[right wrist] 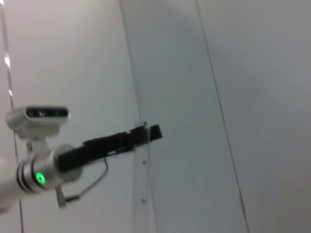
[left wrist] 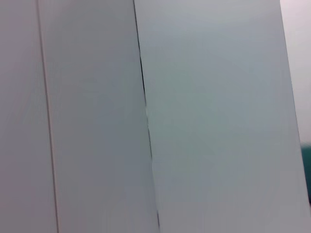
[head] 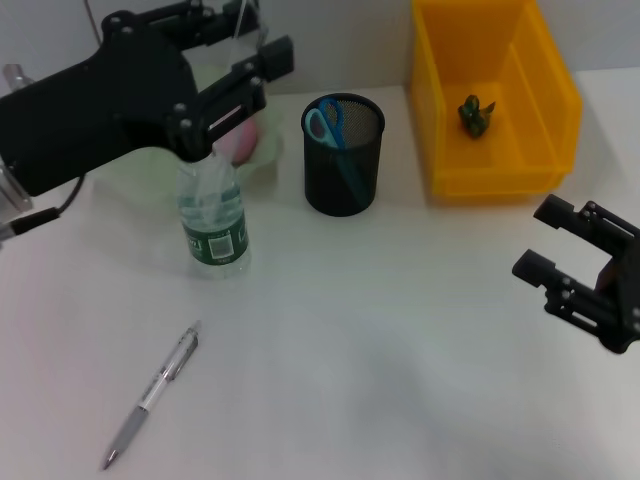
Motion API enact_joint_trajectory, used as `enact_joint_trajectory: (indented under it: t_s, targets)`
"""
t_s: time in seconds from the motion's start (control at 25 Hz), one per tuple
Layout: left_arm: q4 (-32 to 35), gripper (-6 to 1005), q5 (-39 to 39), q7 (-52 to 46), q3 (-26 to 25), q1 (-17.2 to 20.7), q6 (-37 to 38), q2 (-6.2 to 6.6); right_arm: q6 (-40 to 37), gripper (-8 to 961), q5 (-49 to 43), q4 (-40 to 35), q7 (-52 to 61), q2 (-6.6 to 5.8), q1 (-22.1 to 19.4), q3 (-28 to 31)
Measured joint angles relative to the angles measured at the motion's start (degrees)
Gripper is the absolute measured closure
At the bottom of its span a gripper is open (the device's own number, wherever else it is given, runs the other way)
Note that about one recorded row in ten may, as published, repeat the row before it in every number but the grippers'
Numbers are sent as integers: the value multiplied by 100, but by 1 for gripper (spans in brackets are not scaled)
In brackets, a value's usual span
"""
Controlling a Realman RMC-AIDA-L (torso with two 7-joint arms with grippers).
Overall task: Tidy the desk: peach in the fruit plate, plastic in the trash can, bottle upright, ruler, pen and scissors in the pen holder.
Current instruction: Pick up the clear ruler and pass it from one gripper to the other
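Head view: left gripper [head: 222, 95] atop upright bottle [head: 213, 218]

We see a lab-style test desk: a plain white tabletop [head: 400, 340], a yellow storage bin [head: 495, 95], bare panelled walls [left wrist: 194, 121]

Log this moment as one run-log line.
left gripper: above upright bottle | right gripper: open, idle beside trash can | pen: on desk | scissors: in pen holder
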Motion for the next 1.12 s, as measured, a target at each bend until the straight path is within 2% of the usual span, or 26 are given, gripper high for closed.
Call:
enact_joint_trajectory:
  t_s: [0.04, 0.08, 0.12, 0.24, 0.28, 0.36, 0.44, 0.48, 0.52, 0.6, 0.68, 0.76, 0.84, 0.88, 0.92, 1.08, 1.12]
  targets:
    - [-81, 603, -273, 224, 175, 44, -120, -2, -98, 271, 92, 375, -437, 8, 51, -15]
    - [-193, 603, -588, 519, 465, 83, -380, -3, -264, 271, 255, 1226, -1364, 16, 203, -6]
    - [-193, 603, -588, 519, 465, 83, -380, -3, -264, 271, 255, 1226, -1364, 16, 203, -6]
    - [-479, 603, -1093, 1199, 1077, 68, -887, -5, -275, 270, 320, 2280, -2559, 17, 531, 96]
    - [-711, 603, -1518, 1743, 1458, 13, -1170, -13, -239, 270, 325, 2566, -2876, 17, 644, 133]
    - [-824, 602, -1733, 1977, 1636, -23, -1279, -16, -139, 270, 332, 3119, -3425, 27, 889, 258]
    - [-1114, 602, -2253, 2525, 2008, -113, -1443, -19, -3, 270, 332, 3663, -3942, 44, 1119, 463]
    - [-1381, 602, -2783, 3033, 2283, -204, -1483, -25, 136, 270, 311, 4117, -4399, 50, 1320, 660]
    - [-1381, 602, -2783, 3033, 2283, -204, -1483, -25, 136, 270, 311, 4117, -4399, 50, 1320, 660]
    - [-1613, 601, -3245, 3418, 2493, -275, -1490, -28, 273, 270, 277, 4508, -4749, 52, 1487, 847]
    - [-1671, 601, -3366, 3533, 2547, -294, -1491, -27, 503, 270, 160, 4873, -5072, 52, 1635, 1159]
    - [-1943, 601, -3939, 3970, 2777, -386, -1502, -29, 602, 270, 85, 4957, -5135, 51, 1672, 1272]
    - [-2095, 601, -4278, 4228, 2909, -432, -1505, -29, 814, 270, -178, 5046, -5185, 52, 1700, 1587]
    - [-2170, 601, -4390, 4387, 2989, -465, -1497, -29, 1015, 270, -538, 5090, -5195, 51, 1693, 1933]
    - [-2170, 600, -4390, 4387, 2989, -465, -1497, -29, 1015, 270, -538, 5090, -5195, 51, 1693, 1933]
    - [-2270, 600, -4528, 4628, 3144, -525, -1487, -29, 1494, 269, -1220, 5233, -5210, 51, 1665, 2695]
    - [-2290, 600, -4549, 4664, 3170, -537, -1482, -29, 1494, 269, -1220, 5233, -5210, 51, 1665, 2695]
